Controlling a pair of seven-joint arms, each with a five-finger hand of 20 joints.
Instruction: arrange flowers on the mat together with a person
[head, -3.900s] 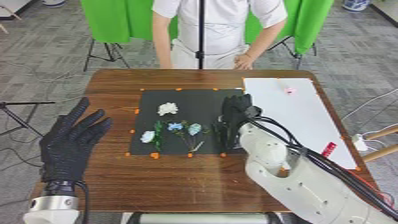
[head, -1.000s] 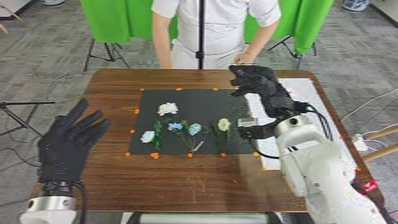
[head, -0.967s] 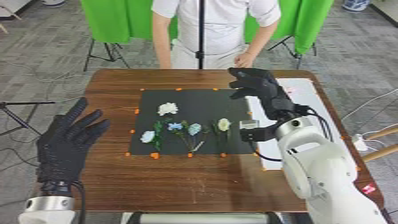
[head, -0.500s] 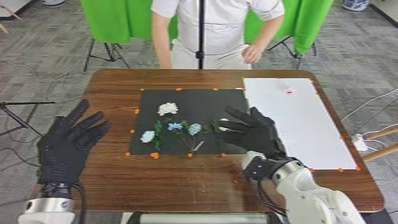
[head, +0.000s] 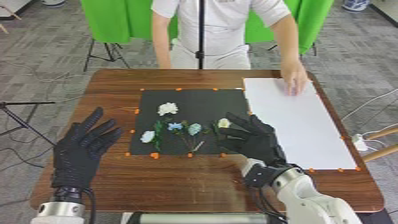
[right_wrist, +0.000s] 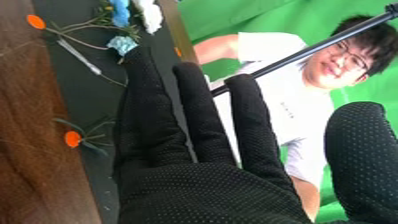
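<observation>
The left hand is held over the table's left side, fingers spread and straight. Over the black mat's right edge is the right hand, open and empty, its fingertips beside a pale yellow flower that it partly covers. On the mat also lie a white flower, a light blue-white flower, a blue flower and a pale blue flower. In the right wrist view the right hand has straight fingers, with the pale blue flower beyond them. A person's hand covers the pink flower's spot on the white sheet.
The white sheet lies right of the mat. Orange stickers mark the mat's borders. Across the brown table stands the person, behind a thin black pole.
The right hand went from the mat to above the white sheet, then came back to the mat's right edge. The person's hand has reached onto the sheet. The left hand moved slightly right.
</observation>
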